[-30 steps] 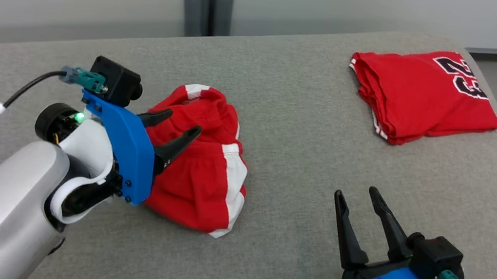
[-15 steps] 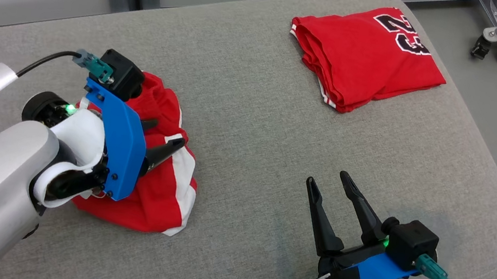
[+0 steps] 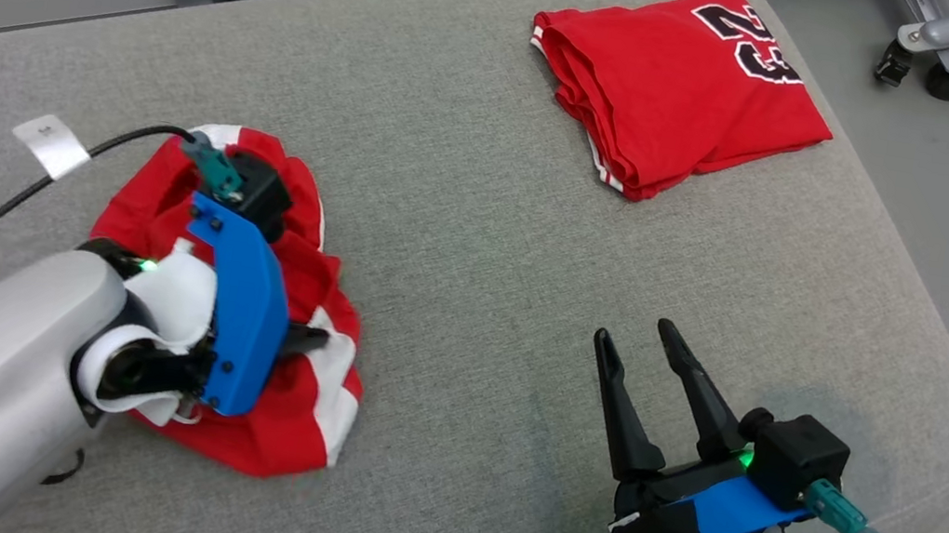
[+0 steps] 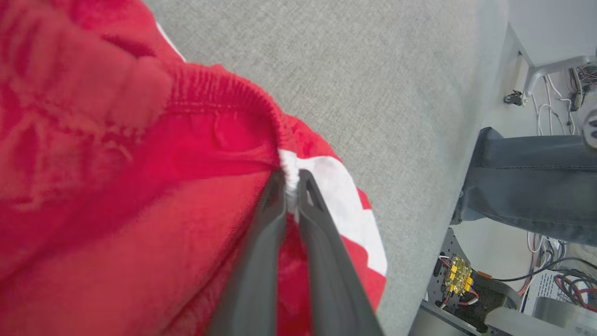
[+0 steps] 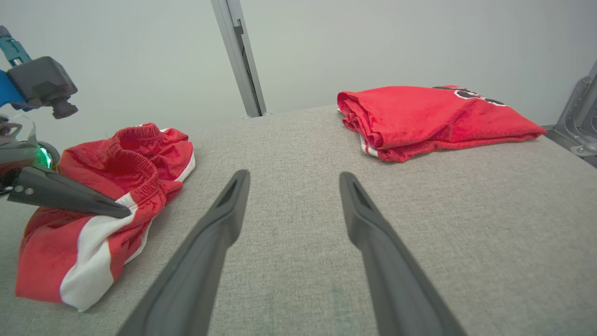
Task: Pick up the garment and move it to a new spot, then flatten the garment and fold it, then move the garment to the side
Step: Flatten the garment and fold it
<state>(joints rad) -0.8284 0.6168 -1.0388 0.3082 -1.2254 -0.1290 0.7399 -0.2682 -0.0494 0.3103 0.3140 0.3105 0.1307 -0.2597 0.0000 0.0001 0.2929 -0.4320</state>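
Two fingers of my left gripper (image 4: 291, 176) are pressed together on the shorts (image 4: 140, 186), pinching the elastic waistband right where the white side stripe meets it. I judge that a sound hold: the gathered band is thick, so the crumpled cloth should hang from it rather than slip when I lift it to a new spot. The rest of the shorts lie bunched beneath and behind that gripper on the grey desk (image 3: 485, 259). My right gripper (image 3: 634, 330) hovers well off to the side, fingers spread and holding nothing, free to take a second corner. Beyond it, near the far edge, a folded red jersey (image 3: 681, 81) lies out of the way.
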